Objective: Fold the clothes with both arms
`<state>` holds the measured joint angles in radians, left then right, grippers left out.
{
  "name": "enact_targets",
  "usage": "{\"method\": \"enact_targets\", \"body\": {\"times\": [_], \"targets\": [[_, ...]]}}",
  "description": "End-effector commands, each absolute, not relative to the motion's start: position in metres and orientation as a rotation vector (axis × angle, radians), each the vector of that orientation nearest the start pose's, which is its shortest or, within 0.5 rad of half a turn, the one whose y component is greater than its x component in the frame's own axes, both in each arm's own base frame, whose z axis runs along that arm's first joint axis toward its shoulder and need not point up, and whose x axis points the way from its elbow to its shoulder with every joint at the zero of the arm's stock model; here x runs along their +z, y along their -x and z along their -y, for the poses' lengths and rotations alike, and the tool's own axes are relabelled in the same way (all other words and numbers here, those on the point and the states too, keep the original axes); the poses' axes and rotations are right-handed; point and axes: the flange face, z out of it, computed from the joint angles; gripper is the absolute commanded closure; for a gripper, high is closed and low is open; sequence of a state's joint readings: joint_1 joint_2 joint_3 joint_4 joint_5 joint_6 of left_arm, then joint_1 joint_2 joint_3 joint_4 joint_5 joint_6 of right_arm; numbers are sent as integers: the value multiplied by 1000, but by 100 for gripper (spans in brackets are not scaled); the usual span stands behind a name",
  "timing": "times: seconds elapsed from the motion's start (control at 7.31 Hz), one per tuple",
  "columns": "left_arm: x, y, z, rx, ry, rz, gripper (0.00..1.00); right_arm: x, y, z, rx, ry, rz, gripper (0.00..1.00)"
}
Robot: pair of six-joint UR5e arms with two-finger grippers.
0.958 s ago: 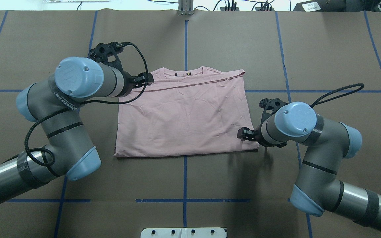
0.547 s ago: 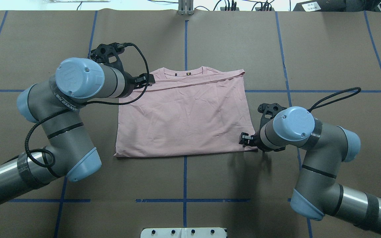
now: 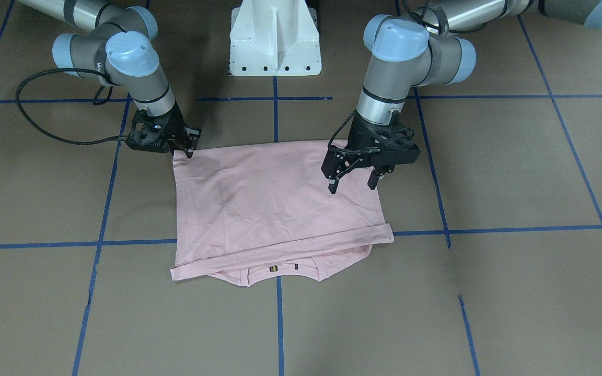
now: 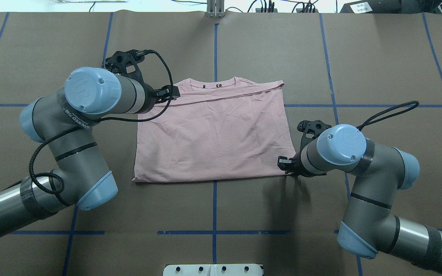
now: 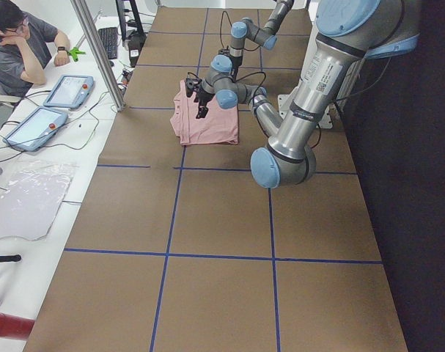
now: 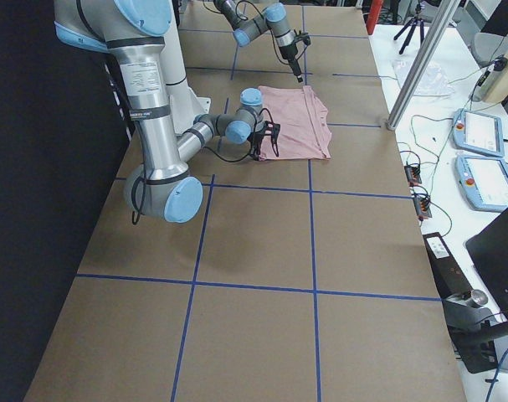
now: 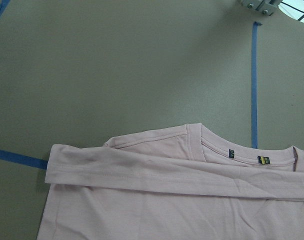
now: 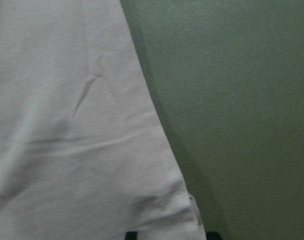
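Currently on bench, itemised:

1. T-shirt point(image 4: 213, 130): pale pink, short-slv. Lies flat mid-bench, well apart from every edge, folded to a rough rectangle. Ribbed collar point(image 4: 218, 81) points to operators' edge; hem end points to robot's edge. A folded band of cloth crosses just below the collar. Two small labels point(image 7: 262, 160) inside the neck, one dark, one yellowish. Top layer lightly creased.

2. Left gripper point(image 3: 351, 187): black, 2-finger. Fingers spread wide, nothing between them. Hangs above the shirt's collar-end corner on robot's left side, clear of the cloth. Its wrist cam looks down on shoulder and collar from above.

3. Right gripper point(image 3: 186, 150): black, 2-finger. Low at the shirt's hem corner on robot's right side, the corner nearest robot's edge. Wrist cam: two dark tips just show at the bottom, set apart, cloth corner lying flat between them. Reads as spread, not pinching.

4. Bench point(image 4: 320, 57): brown paper cover w/ blue tape grid point(image 4: 215, 50).

5. Pedestal point(image 3: 275, 42): white, centre of robot's edge.

6. Operator point(image 5: 17, 44): seated beyond operators' edge, toward the bench end on robot's right; tablet-style pendants point(image 5: 67, 89) beside him.
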<state>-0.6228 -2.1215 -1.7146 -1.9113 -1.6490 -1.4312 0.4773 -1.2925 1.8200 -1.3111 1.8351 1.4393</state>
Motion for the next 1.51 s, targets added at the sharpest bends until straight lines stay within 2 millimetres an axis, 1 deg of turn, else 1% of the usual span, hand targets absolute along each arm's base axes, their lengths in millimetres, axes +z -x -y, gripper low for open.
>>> {"method": "enact_targets", "body": {"times": [0.0, 0.14, 0.27, 0.41, 0.55, 0.68, 0.82, 0.96, 1.09, 1.23, 1.37], "targets": [[238, -464, 487, -397, -321, -995, 0, 368, 477, 367, 221, 2, 827, 100], [236, -465, 486, -395, -321, -998, 0, 367, 477, 367, 221, 2, 828, 100], [235, -465, 486, -395, -322, -999, 0, 373, 473, 365, 222, 6, 820, 100], [231, -464, 485, -394, -324, -1006, 0, 378, 467, 340, 187, 42, 823, 100], [229, -463, 484, -393, -325, -1011, 0, 384, 454, 297, 136, 70, 821, 100], [228, -463, 482, -391, -326, -1015, 0, 391, 443, 247, 81, 115, 808, 100], [226, -461, 479, -390, -327, -1020, 0, 387, 454, 199, 67, 188, 803, 100], [227, -460, 479, -389, -327, -1020, 0, 372, 463, 158, 37, 244, 816, 100], [227, -461, 477, -387, -325, -1020, 0, 364, 474, 115, 16, 301, 813, 100], [226, -462, 475, -384, -324, -1022, 0, 362, 480, 86, 10, 340, 800, 100], [227, -463, 475, -382, -323, -1022, 0, 351, 475, 80, -3, 350, 821, 87]]}}
